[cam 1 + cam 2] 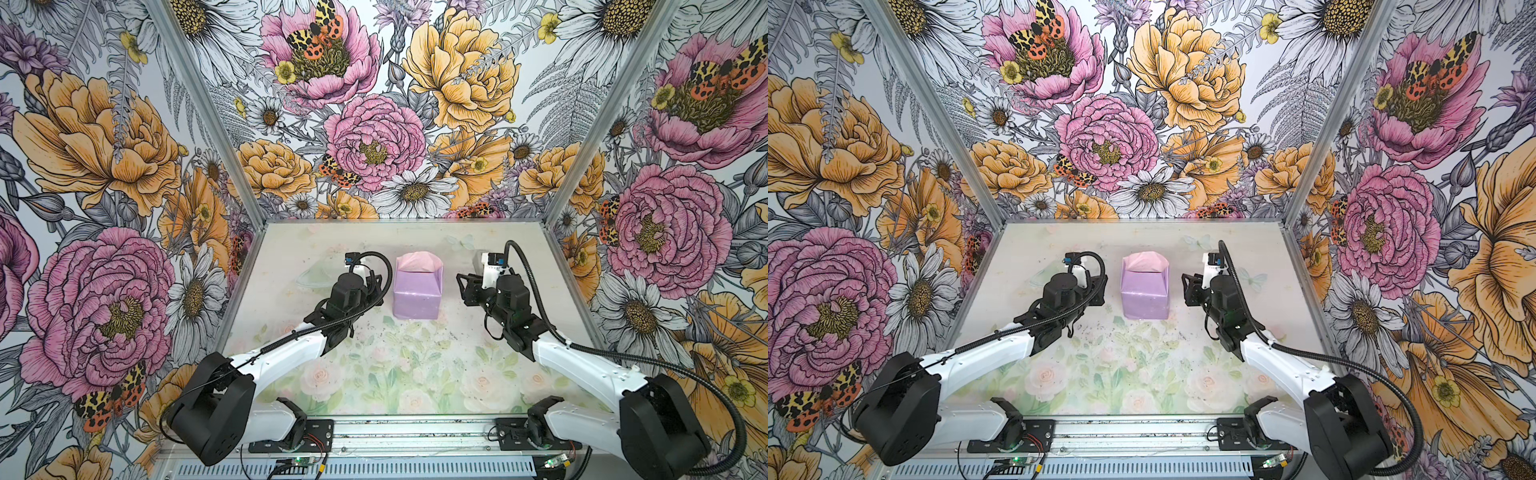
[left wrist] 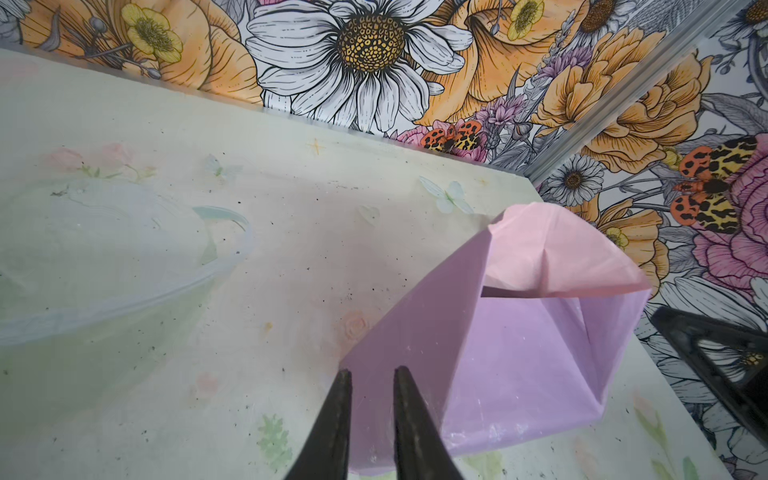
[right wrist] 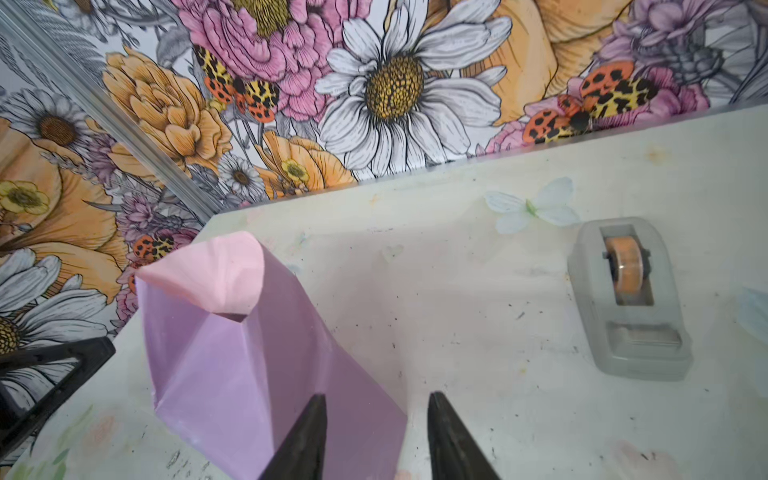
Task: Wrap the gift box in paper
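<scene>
Lilac paper (image 1: 417, 297) sheathes the box, gaping at 12 o'clock; left hand (image 2: 372, 370) narrow, right hand (image 3: 377, 395) wider, both empty; closing that end seems next.

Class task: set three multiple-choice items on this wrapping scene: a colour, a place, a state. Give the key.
1. The paper's outer face is: A lilac; B green; C navy.
2. The tape dispenser lies: A on the paper; B on the table, apart from the paper; C in a pincer.
3. The right pincer is: A shut on paper; B shut on tape; C open, empty.
Key: 1 A, lilac shows outside in every view; 2 B, bare table separates them; 3 C, fingers apart, gripping nothing.
</scene>
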{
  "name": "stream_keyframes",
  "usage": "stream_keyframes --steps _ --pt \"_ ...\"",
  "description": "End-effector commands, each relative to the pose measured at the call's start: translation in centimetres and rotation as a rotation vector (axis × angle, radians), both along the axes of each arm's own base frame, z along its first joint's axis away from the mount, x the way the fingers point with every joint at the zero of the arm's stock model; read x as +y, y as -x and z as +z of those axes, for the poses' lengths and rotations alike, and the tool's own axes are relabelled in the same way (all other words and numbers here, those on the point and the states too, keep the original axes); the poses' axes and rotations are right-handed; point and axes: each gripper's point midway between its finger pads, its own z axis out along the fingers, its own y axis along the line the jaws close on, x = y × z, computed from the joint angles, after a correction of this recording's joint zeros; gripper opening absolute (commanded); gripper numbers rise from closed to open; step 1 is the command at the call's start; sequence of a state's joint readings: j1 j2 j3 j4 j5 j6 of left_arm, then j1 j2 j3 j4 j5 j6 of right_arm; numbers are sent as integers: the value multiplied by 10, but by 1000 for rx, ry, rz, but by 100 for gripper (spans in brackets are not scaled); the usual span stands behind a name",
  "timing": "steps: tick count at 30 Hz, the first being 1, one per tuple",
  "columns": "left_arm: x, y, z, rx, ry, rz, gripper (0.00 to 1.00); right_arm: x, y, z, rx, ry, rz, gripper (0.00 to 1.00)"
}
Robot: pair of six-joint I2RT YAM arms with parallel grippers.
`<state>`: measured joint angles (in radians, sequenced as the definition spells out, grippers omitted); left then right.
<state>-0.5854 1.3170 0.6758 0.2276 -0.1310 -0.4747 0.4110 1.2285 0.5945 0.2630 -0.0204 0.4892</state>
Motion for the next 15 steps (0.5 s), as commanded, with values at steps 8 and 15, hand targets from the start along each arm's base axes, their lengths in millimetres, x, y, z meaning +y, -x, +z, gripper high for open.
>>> stream_keyframes --steps 8,15 --pt "-21 -15 -2 8 111 -68 19 33 -24 0 -1 -10 72 40" --pt "-31 -22 -8 20 137 -95 18 47 -22 -6 8 -1 108 40"
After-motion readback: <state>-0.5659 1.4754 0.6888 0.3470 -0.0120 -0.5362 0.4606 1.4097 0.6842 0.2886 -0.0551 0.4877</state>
